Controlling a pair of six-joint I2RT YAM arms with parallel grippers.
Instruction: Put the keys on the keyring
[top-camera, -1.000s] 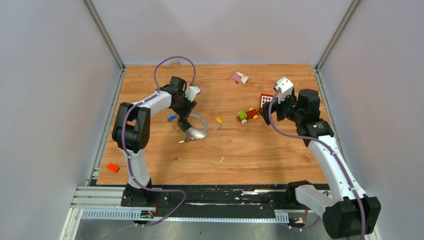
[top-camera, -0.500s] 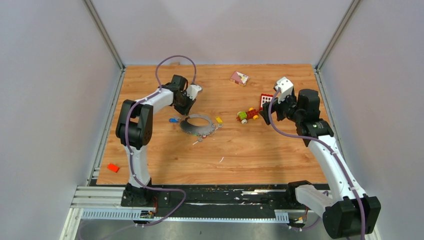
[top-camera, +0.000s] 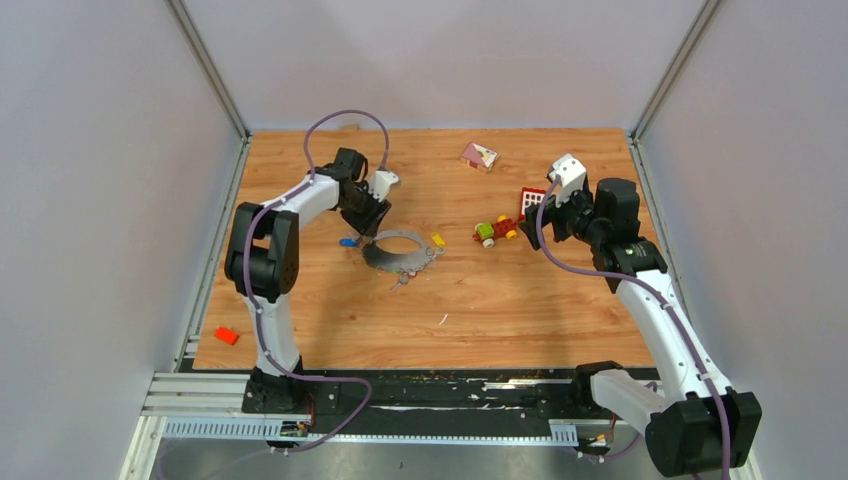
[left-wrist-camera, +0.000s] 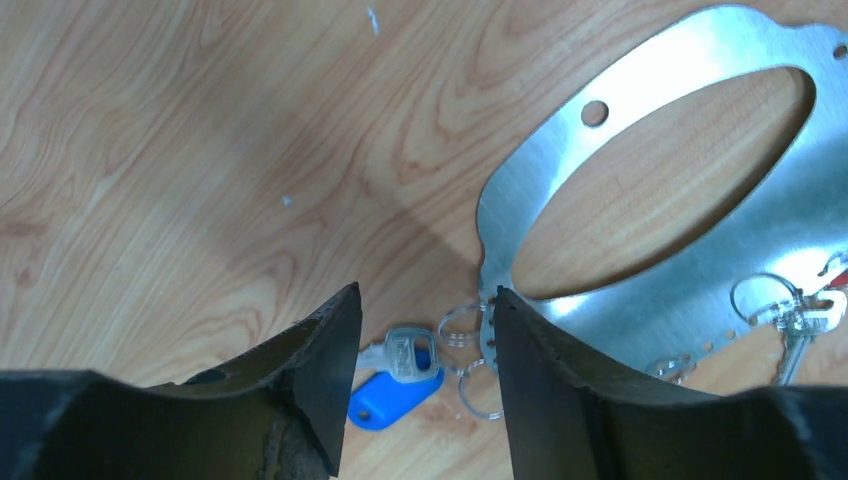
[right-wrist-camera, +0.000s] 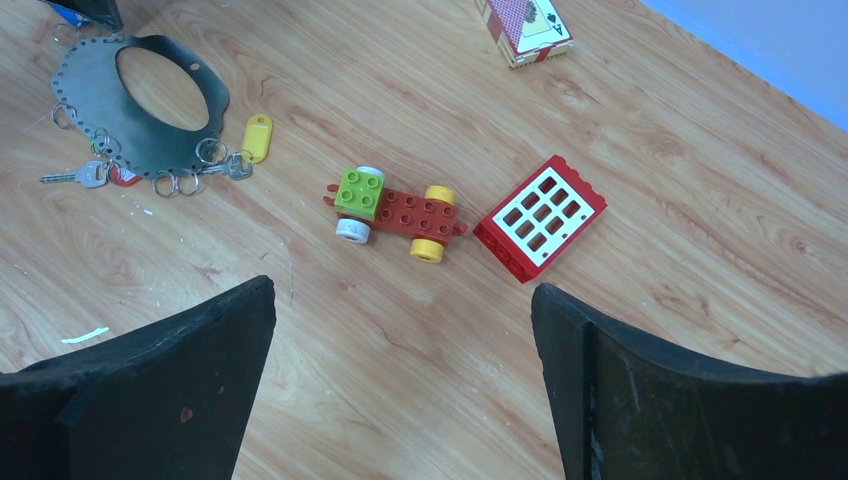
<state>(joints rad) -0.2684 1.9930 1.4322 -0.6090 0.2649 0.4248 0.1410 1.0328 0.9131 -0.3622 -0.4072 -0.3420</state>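
**Bench** (top-camera: 520, 320): wood-grain top, walled on three sides.

**Keyring** (top-camera: 393, 263) (left-wrist-camera: 700, 290) (right-wrist-camera: 125, 125): flat grey metal loop with a hollow middle and small holes along its rim. It lies flat on the bench, left of centre.

**Keys**, silvery, each with a plastic tag:
- Yellow-tag key (top-camera: 437, 240) (right-wrist-camera: 257, 137): on the bench at the keyring's right rim, touching small wire rings there.
- Red-tag key (right-wrist-camera: 95, 176) (left-wrist-camera: 805, 315): at the keyring's near rim, by another wire ring.
- Blue-tag key (top-camera: 347, 241) (left-wrist-camera: 392, 392): just beside the left rim, among loose wire rings.

Whether any key is threaded through a hole cannot be told.

**Left fingers** (top-camera: 372, 214) (left-wrist-camera: 320, 380): released and grasping nothing. They are set either side of the blue-tag key, with one tip at the keyring's rim.

**Right fingers** (top-camera: 537, 214) (right-wrist-camera: 180, 380): spread wide and grasping nothing, above the car and block.

**Car** (top-camera: 497, 231) (right-wrist-camera: 395, 210): green, red and yellow bricks, right of the keyring and apart from it.

**Block** (top-camera: 532, 197) (right-wrist-camera: 540, 217): red with a white grid, just beside the car.

**Card box** (top-camera: 479, 156) (right-wrist-camera: 525, 30): near the far edge.

**Red piece** (top-camera: 227, 336): at the near-left corner.
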